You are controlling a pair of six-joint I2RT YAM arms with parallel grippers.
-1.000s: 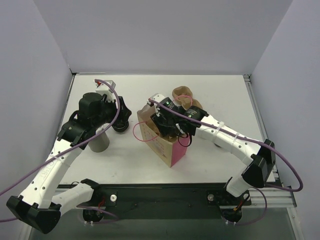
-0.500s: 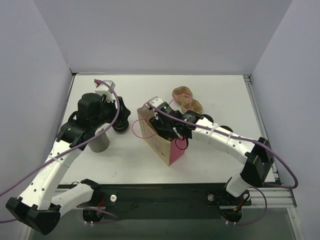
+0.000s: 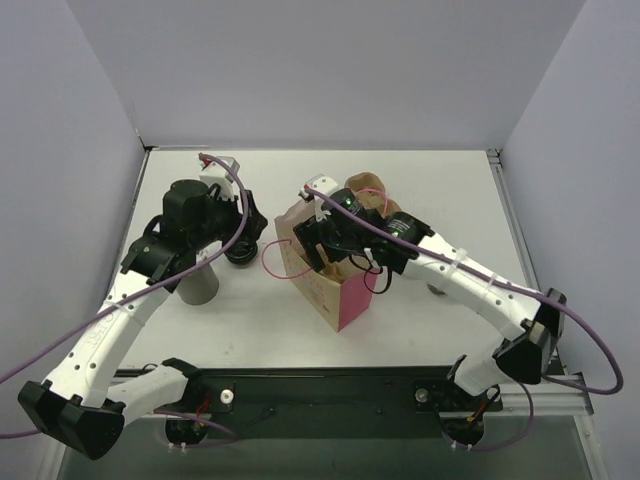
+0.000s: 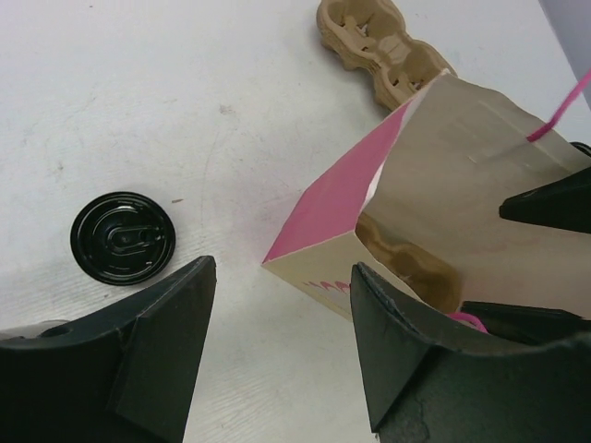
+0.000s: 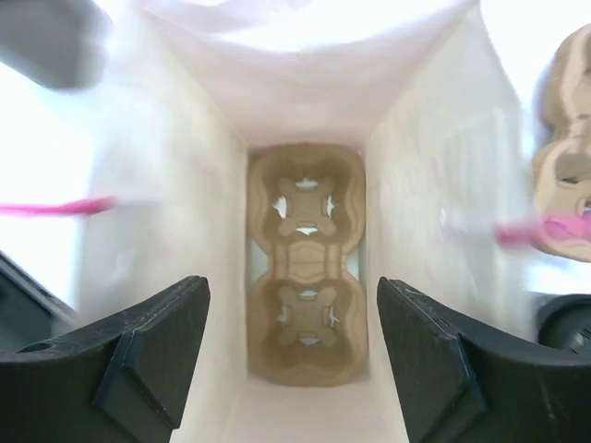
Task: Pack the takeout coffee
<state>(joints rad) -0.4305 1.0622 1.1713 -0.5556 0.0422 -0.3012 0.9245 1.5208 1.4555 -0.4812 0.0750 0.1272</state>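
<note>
Fingers of the right gripper (image 5: 291,293) were held spread and empty at the mouth of the open paper bag (image 3: 325,290), on whose floor a cardboard carrier (image 5: 305,277) was seen. The left gripper (image 4: 282,277) was likewise released, empty. The takeout coffee (image 4: 122,237) was seen standing on the table (image 4: 138,92), near the bag but apart from it.

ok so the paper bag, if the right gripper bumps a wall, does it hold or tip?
The paper bag looks thin-walled, with light glowing through, so it would probably flex. Only a cardboard carrier lies in the bottom, so it's likely light and may slide or tip. The pink handles hang loosely and could snag a finger.
</note>
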